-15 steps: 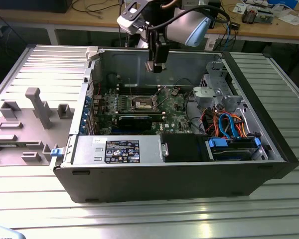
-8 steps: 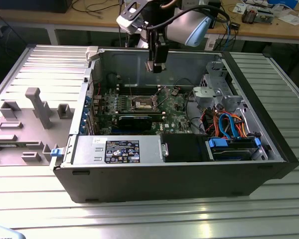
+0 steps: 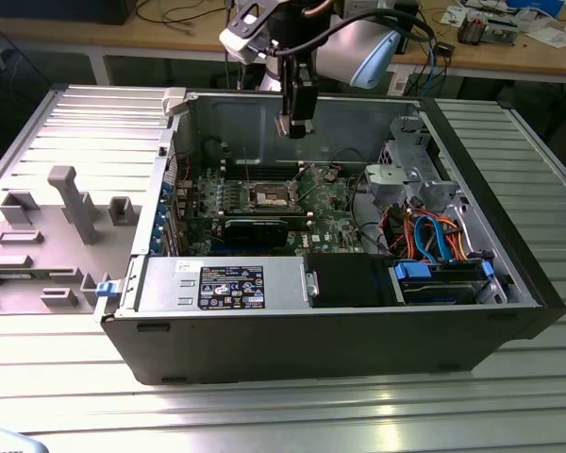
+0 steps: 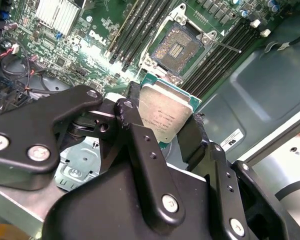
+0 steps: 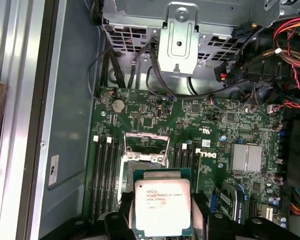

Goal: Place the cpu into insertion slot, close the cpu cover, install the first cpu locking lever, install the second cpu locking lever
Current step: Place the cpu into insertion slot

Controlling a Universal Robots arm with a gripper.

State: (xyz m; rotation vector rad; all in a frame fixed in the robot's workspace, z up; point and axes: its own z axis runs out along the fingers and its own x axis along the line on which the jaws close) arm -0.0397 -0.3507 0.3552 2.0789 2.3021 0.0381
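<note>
- Ribbed metal bench [image 3: 66, 123] under an open PC case [image 3: 358, 340], cluttered lab desks behind, per exterior view.
- Same view: gripper [image 3: 295, 125] hanging inside the case walls, above green board [image 3: 335, 200], well apart from insertion slot [image 3: 269, 196] below.
- Second wrist view: clamped on cpu [image 4: 165, 112] by opposite edges, black fingers [image 4: 132, 130] either side, dull silver top facing cam.
- Also there: slot beyond the chip, dark centre w/ contacts bare, nothing seated; memory slots [image 4: 135, 30] running alongside on both sides.
- First wrist view: chip held in front of the socket area, overlapping part of it in frame, apparently w/o contact.
- Same view: cpu cover [image 5: 146, 144] looks swung open off the socket; can't say for sure.
- Progress, as a judgement: step 1 underway, chip in grip over the board, not yet seated. Cover closing + both locking levers not yet done, approx. all of the task left.
</note>
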